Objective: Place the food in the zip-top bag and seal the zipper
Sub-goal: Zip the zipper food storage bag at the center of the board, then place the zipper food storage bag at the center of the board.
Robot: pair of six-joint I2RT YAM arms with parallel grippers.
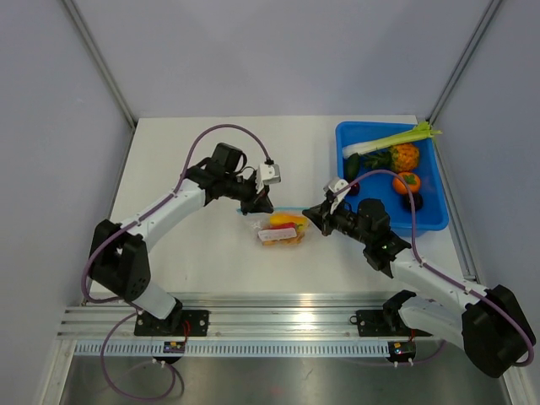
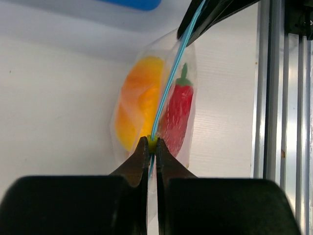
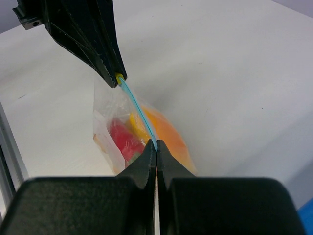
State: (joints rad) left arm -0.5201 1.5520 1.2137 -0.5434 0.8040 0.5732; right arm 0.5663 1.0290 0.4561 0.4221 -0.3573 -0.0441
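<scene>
White tabletop (image 1: 211,261) has the bag (image 1: 283,233) at its middle, food (image 1: 285,224) inside, zipper (image 1: 288,210) stretched taut on top. Clamped on the zipper's left end is the left hand (image 1: 267,206); the right hand (image 1: 310,216) pinches its right end. Blue tray (image 1: 428,221) sits far right.

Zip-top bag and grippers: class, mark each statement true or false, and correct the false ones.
1. The left gripper and the right gripper each pinch one end of the zipper. True.
2. The zip-top bag lies inside the blue tray. False: it is outside the tray, held between the two grippers.
3. A red chili piece is inside the bag. True.
4. The leek is in the bag. False: it lies in the tray.
</scene>
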